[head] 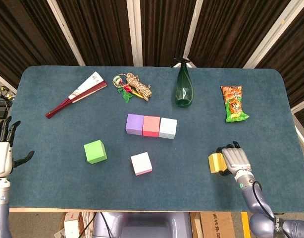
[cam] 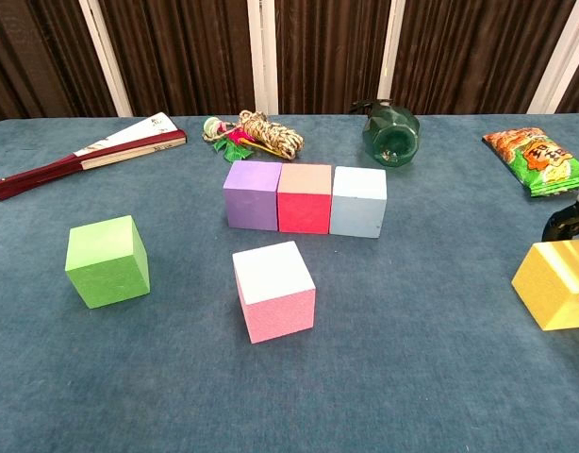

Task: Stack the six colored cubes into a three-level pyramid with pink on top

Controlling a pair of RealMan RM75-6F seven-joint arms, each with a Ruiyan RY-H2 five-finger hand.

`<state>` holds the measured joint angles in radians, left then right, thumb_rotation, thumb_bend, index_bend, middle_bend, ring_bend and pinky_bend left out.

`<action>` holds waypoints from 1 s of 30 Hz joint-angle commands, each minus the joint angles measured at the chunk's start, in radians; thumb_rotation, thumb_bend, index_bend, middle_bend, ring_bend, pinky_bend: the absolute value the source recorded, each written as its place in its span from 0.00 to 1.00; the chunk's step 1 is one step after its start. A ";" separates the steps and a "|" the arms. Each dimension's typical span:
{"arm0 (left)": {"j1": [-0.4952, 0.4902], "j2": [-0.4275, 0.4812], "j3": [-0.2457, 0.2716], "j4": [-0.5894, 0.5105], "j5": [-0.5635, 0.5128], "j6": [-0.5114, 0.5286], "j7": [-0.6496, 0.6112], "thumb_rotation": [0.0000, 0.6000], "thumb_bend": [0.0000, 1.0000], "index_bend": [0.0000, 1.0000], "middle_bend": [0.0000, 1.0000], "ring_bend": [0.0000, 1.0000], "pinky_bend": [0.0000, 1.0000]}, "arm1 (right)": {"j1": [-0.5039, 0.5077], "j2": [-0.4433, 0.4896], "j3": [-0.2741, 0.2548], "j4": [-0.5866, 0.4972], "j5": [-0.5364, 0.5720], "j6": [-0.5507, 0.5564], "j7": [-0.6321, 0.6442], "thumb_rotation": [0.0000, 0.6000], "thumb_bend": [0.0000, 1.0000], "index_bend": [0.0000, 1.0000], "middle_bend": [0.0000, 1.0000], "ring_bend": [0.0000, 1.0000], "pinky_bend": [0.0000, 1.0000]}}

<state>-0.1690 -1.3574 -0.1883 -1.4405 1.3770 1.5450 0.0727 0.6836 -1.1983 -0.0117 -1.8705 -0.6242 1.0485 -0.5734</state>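
Now the right hand [head: 234, 159] has its fingers wrapped over the yellow cube [head: 217, 162] near the front right of the table [head: 53, 144], grasping it from the outer side, and this looks like the pickup for the second level. The base row is already laid in the middle: purple cube [head: 134, 124], red cube [head: 151, 125] and pale blue cube [head: 168, 127], side by side and touching. The green cube [head: 95, 151] sits alone to the front left, and the pink cube [head: 141, 163] waits just in front of the row, to be saved for the top. The left hand [head: 2, 156] hangs off the left edge, fingers spread, holding nothing. To do this step well, the grip wants to be firm and square before any lift, since the chest view shows the yellow cube turned a little out of line with the row. It should rise straight up, travel high enough to clear the pink cube, and come down flat across the seam between two base cubes, probably red and pale blue. The release should be gentle, because a sideways nudge could split the row. The bottle [head: 183, 89], snack bag [head: 234, 103], rope [head: 133, 87] and fan [head: 76, 93] lie well back, out of the path.
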 commanded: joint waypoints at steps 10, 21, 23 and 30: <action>0.000 0.001 -0.001 0.000 0.001 0.000 -0.005 1.00 0.20 0.14 0.00 0.00 0.00 | 0.018 0.030 0.016 -0.048 0.018 0.011 -0.025 1.00 0.27 0.40 0.37 0.18 0.01; -0.003 -0.001 -0.002 0.002 -0.002 -0.004 -0.005 1.00 0.20 0.14 0.00 0.00 0.00 | 0.176 0.099 0.130 -0.155 0.253 0.028 -0.149 1.00 0.27 0.40 0.37 0.20 0.01; -0.003 -0.001 -0.003 0.002 -0.002 -0.002 -0.005 1.00 0.20 0.14 0.00 0.00 0.00 | 0.221 0.102 0.161 -0.168 0.321 0.032 -0.174 1.00 0.27 0.40 0.37 0.20 0.01; -0.003 -0.001 -0.006 0.006 -0.006 -0.004 -0.007 1.00 0.20 0.14 0.00 0.00 0.00 | 0.399 0.063 0.263 -0.150 0.603 0.056 -0.265 1.00 0.27 0.40 0.37 0.20 0.01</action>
<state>-0.1723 -1.3584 -0.1938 -1.4343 1.3706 1.5406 0.0655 0.9955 -1.1153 0.1933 -2.0275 -0.1362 1.0866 -0.7868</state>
